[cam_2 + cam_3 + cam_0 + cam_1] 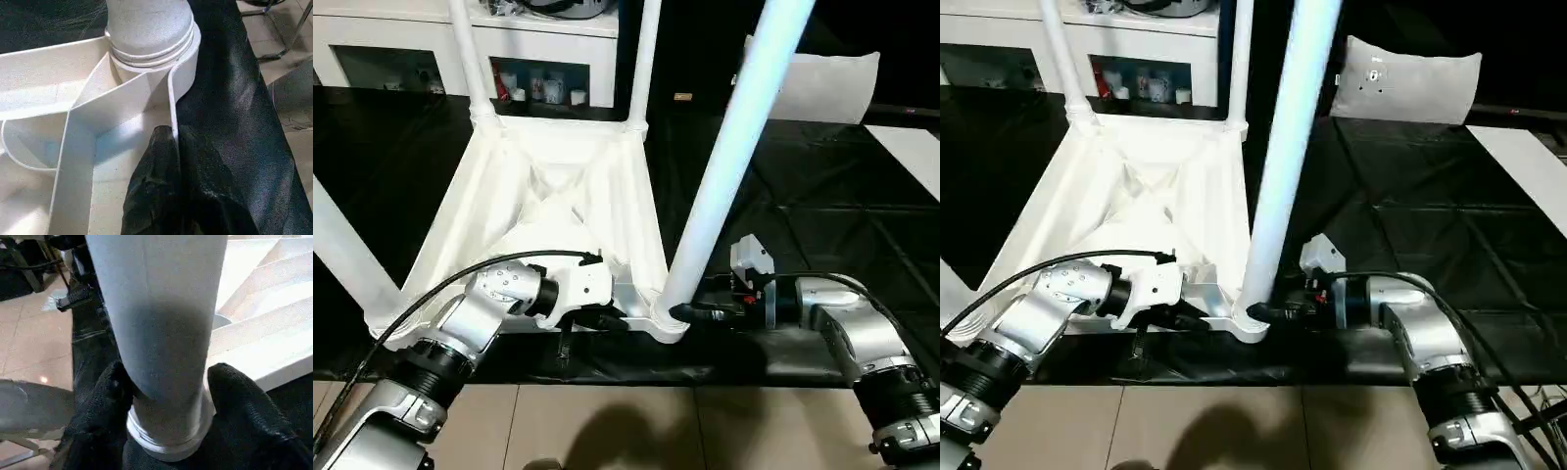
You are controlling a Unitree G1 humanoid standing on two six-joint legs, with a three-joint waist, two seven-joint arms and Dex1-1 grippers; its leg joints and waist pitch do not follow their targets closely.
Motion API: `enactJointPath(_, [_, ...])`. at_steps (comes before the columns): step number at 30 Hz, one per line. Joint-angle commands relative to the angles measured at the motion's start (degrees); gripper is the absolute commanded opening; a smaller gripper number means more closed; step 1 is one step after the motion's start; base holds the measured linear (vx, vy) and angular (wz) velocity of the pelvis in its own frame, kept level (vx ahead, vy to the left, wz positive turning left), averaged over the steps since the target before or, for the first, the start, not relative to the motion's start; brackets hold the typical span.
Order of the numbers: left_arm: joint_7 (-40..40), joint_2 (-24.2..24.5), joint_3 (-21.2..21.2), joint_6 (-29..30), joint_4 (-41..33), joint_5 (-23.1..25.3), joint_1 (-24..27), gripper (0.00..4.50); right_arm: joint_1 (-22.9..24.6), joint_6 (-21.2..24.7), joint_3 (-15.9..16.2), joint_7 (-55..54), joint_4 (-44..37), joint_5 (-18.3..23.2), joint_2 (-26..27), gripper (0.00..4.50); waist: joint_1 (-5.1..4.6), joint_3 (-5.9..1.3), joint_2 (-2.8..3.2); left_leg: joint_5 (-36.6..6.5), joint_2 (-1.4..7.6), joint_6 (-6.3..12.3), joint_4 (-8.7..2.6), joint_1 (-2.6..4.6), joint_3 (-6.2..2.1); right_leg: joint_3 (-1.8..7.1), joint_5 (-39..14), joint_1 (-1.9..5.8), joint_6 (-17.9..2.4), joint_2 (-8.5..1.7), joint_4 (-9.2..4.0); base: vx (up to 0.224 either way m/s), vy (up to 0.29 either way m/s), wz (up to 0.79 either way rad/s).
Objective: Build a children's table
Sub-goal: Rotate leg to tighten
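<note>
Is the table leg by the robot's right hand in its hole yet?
Yes. The leg stands upright with its base inside the corner socket.

One tabletop, four legs, two grippers, one cushion.

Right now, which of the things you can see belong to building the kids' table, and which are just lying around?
Belongs to the job:
- upturned white table top
- near-corner leg between the right gripper's fingers
- the far legs
- left gripper pinching the top's rim

Just lying about:
- white cabinet
- pale grey cushion
- black sheet over the work table
</note>
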Motion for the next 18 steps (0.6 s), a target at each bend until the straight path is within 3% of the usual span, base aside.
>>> enactJointPath(1, [-1.92,-0.23,-3.21,-0.64,0.95,1.89,0.28,0.0,-0.32,0.98,-0.37,1.1,-0.48,0.84,-0.43,2.28,0.06,-3.46,0.04,-5.1,3.91,3.63,-3.96,0.67,-1.0,3.05,1.37,2.75,-15.49,-4.98,-3.47,0.0,0.0,0.0])
enactJointPath(3, [-1.94,-0.22,-3.18,-0.75,1.12,1.86,0.3,0.0,-0.21,1.33,-0.31,1.32,-0.49,1.23,-0.31,1.99,0.1,-3.47,0.03,-4.62,3.89,3.76,-3.93,0.69,-0.98,3.04,2.0,2.67,-15.58,-4.97,-3.42,0.0,0.0,0.0])
enactJointPath(7, [-2.07,-0.23,-3.19,-0.7,1.19,1.79,0.32,0.0,0.09,1.81,-0.14,1.81,-0.76,1.75,0.07,1.88,0.11,-3.46,0.05,-4.73,3.89,3.72,-3.94,0.69,-0.99,3.0,1.8,2.67,-15.62,-4.98,-3.45,0.0,0.0,0.0])
enactJointPath(8, [-2.12,-0.26,-3.2,-0.67,1.21,1.74,0.33,0.0,0.21,1.86,-0.05,1.92,-0.81,1.78,0.19,1.87,0.13,-3.49,0.31,-4.79,3.9,3.61,-3.93,0.69,-1.03,3.01,1.77,2.69,-15.64,-5.0,-3.39,0.0,0.0,0.0])
enactJointPath(14, [-1.95,-0.61,-3.21,-0.42,1.08,1.58,0.68,0.0,0.99,2.73,0.28,2.2,-1.47,2.16,0.56,1.86,0.13,-3.5,0.17,-5.01,3.89,3.35,-3.94,0.73,-0.99,3.04,2.06,2.71,-15.67,-5.0,-3.46,0.0,0.0,0.0])
enactJointPath(17, [-1.7,-1.34,-2.72,1.5,-0.37,0.41,1.39,0.0,1.83,4.08,-0.49,1.19,-3.04,3.41,1.07,1.86,0.32,-3.46,0.15,-4.71,3.96,3.52,-3.94,0.72,-0.97,3.06,2.34,2.7,-15.7,-4.99,-3.42,0.0,0.0,0.0])
enactJointPath(18, [0.06,-2.32,-2.17,4.54,-1.6,0.13,1.73,0.0,2.49,5.16,-0.75,-1.74,-4.83,3.11,1.75,1.86,0.33,-3.47,0.14,-4.69,3.98,3.5,-3.95,0.76,-0.95,3.07,2.43,2.69,-15.72,-4.99,-3.37,0.0,0.0,0.0])
